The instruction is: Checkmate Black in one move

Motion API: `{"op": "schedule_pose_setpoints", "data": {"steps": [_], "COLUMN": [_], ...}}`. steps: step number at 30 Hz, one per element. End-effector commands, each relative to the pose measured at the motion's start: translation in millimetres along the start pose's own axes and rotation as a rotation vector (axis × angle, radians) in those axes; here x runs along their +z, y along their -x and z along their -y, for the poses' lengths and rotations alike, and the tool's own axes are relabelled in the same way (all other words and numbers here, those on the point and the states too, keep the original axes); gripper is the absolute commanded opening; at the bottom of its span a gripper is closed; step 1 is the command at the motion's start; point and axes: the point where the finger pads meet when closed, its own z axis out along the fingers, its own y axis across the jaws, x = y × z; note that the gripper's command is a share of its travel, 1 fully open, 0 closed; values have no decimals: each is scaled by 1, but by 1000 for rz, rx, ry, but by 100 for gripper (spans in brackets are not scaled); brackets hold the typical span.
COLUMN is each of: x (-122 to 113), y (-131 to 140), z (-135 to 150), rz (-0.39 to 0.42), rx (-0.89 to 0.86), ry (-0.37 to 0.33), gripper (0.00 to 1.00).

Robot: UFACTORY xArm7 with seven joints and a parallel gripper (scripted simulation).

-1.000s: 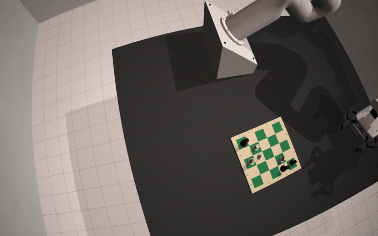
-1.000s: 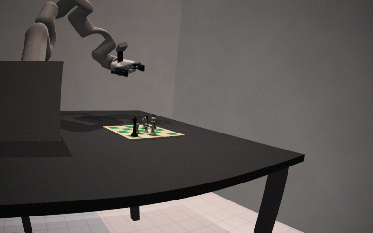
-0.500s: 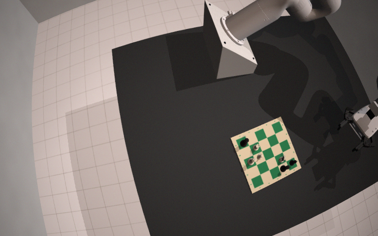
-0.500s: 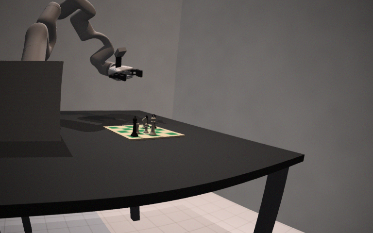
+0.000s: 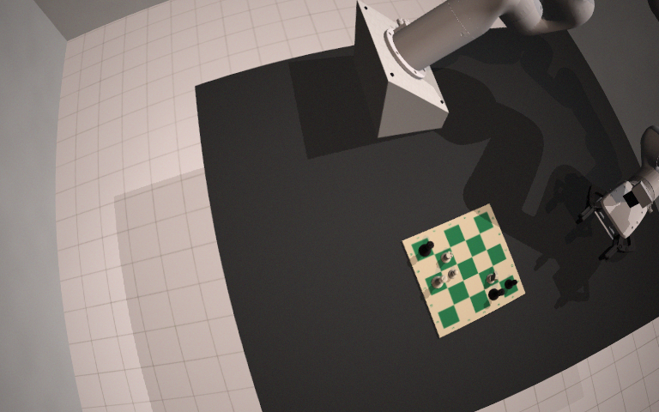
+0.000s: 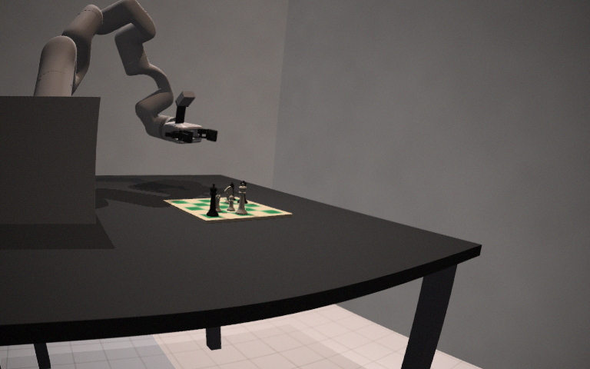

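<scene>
Open air above chessboard, tall pieces crowding one edge, two black pieces opposite

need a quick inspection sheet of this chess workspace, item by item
surface: black table with a curved front edge; arm shadows fall on it
job's things: green and cream chessboard lying flat; three black pieces, one at the corner and two close together; four white pieces; all look upright
clutter: nothing seen
grippers: gripper open, holding nothing, hanging above the table and off to one side of the board
cables: nothing seen
surroundings: grey pedestal carrying the arm's base, grey walls, pale tiled floor
</scene>
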Motion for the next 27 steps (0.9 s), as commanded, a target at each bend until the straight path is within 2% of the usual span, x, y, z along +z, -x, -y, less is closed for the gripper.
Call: {"op": "schedule_pose_setpoints", "data": {"steps": [1, 5, 7, 16, 18, 27], "x": [0, 0, 0, 0, 0, 1], "y": [1, 1, 26, 26, 43, 49], "z": [1, 1, -9, -9, -17, -20], "rz": [-6, -6, -36, -36, -56, -63], "rx": [-4, -4, -102, -102, -168, -190], "ry": [-2, -2, -29, -29, -45, -50], "gripper": [100, 100, 100, 100, 100, 100]}}
